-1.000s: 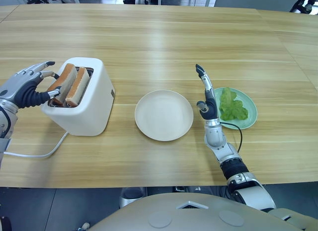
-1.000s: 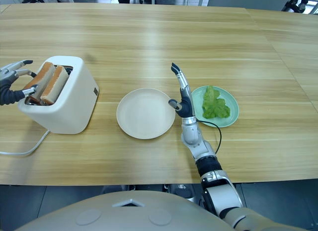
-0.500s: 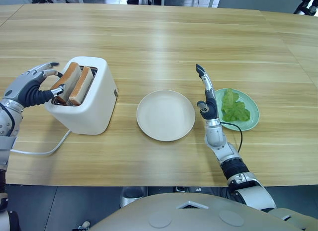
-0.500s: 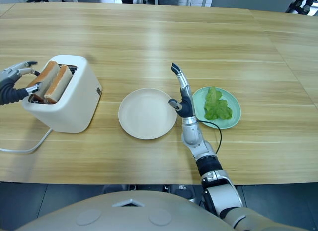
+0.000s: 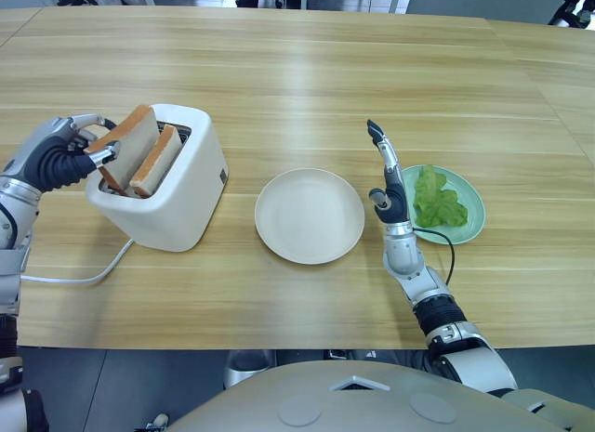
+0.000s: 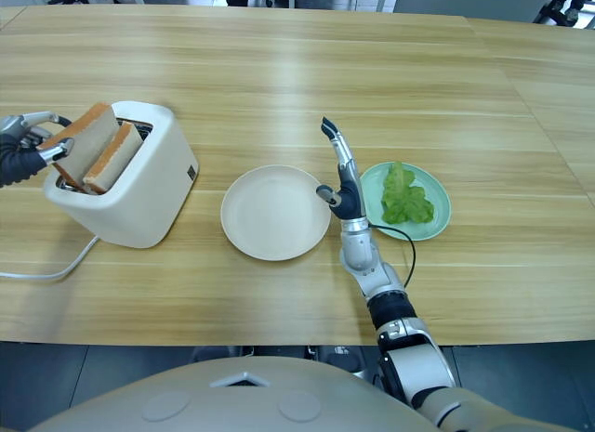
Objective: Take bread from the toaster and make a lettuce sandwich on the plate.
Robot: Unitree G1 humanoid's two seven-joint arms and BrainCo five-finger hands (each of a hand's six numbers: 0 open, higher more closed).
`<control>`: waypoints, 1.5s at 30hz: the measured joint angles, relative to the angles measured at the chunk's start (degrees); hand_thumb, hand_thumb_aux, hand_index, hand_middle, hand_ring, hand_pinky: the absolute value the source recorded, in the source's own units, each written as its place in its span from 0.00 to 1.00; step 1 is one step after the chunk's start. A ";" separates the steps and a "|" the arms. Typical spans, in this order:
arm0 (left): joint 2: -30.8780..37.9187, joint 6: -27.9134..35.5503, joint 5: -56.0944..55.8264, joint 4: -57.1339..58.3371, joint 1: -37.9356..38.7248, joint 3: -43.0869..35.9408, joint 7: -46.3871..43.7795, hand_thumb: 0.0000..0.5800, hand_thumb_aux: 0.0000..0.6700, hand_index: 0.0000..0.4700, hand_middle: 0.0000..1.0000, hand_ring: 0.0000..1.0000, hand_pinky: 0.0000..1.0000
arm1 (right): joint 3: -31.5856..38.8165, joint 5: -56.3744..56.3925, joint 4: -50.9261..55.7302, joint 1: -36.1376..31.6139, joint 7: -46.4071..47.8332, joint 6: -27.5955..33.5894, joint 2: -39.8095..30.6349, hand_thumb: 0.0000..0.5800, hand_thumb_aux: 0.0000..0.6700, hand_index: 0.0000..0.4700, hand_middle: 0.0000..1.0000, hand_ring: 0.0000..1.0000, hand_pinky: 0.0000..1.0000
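Brown bread [image 5: 127,146], tilted in the toaster [image 5: 186,192] at left, is pinched by the left robot hand [image 5: 51,159]. Empty, the right robot hand [image 5: 390,183] holds its fingers straight.

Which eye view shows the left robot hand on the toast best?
The left eye view: the whole left robot hand shows, pinching the outer bread slice in the toaster. The right eye view cuts that hand at the picture's edge.

Bench [image 5: 307,70]: pale wood, fine grain, soft sheen. Toaster [image 5: 191,195]: smooth white plastic, matt. Plate [image 5: 310,218]: cream, matt. Green dish [image 5: 474,209]: glossy. Bread slice [image 5: 130,139]: rough, porous crumb.
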 measured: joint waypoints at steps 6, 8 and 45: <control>-0.14 0.83 -1.37 -1.05 -0.01 1.56 -0.38 1.00 1.00 0.98 1.00 1.00 1.00 | 0.02 -0.01 0.01 -0.01 -0.09 0.00 0.03 0.00 0.00 0.00 0.00 0.00 0.00; -0.15 1.16 -2.07 -1.06 -0.04 2.31 -0.37 1.00 1.00 0.98 1.00 1.00 1.00 | 0.03 -0.01 0.01 -0.01 -0.09 0.00 0.04 0.00 0.00 0.00 0.00 0.00 0.00; -11.49 11.31 -30.37 -16.27 -19.20 -8.01 -17.48 1.00 1.00 0.98 1.00 1.00 1.00 | -7.90 -5.26 -1.93 -0.29 -8.52 9.34 -9.75 0.00 0.00 0.00 0.00 0.00 0.00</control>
